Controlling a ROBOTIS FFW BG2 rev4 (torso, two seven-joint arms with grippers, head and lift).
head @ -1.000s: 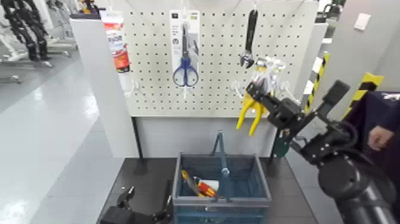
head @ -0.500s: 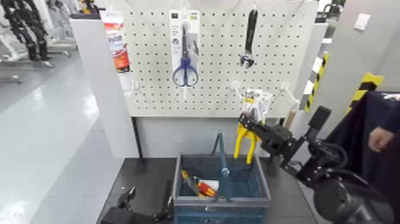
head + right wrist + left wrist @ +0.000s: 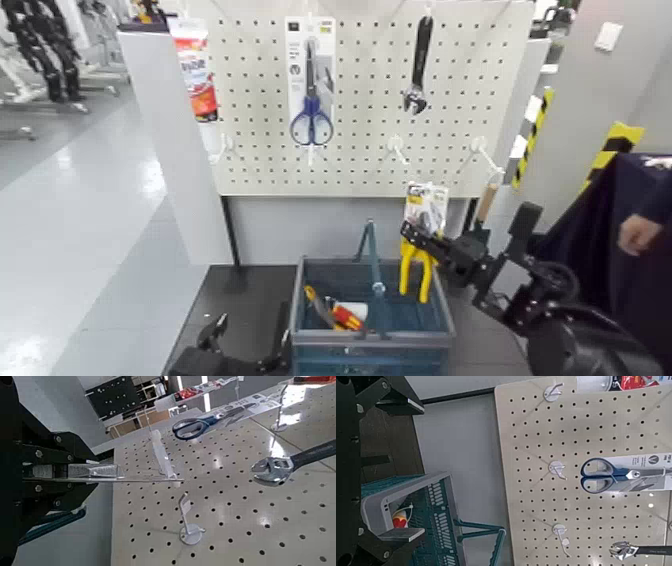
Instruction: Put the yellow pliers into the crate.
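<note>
The yellow pliers [image 3: 412, 268] hang handles down on their printed card [image 3: 426, 203], just over the right part of the crate [image 3: 441, 316]. My right gripper [image 3: 420, 241] is shut on the pliers at the card. In the right wrist view the card [image 3: 135, 473] shows edge-on between my dark fingers [image 3: 47, 455]. The crate is blue-grey with a tall blue hoop handle [image 3: 371, 254] and stands on the dark floor mat below the pegboard. My left gripper [image 3: 214, 343] is parked low, left of the crate, and is open; its wrist view shows the crate [image 3: 429, 510] beside it.
On the pegboard [image 3: 370, 150] hang blue-handled scissors on a white card [image 3: 310, 108] and a dark wrench [image 3: 419, 62]. A yellow-and-red screwdriver [image 3: 338, 314] lies in the crate. A person's hand [image 3: 637, 231] is at the right. A white pillar [image 3: 180, 160] stands on the left.
My right gripper has drawn the yellow pliers off the pegboard and lowered them toward the crate's right side. The left arm has not moved.
</note>
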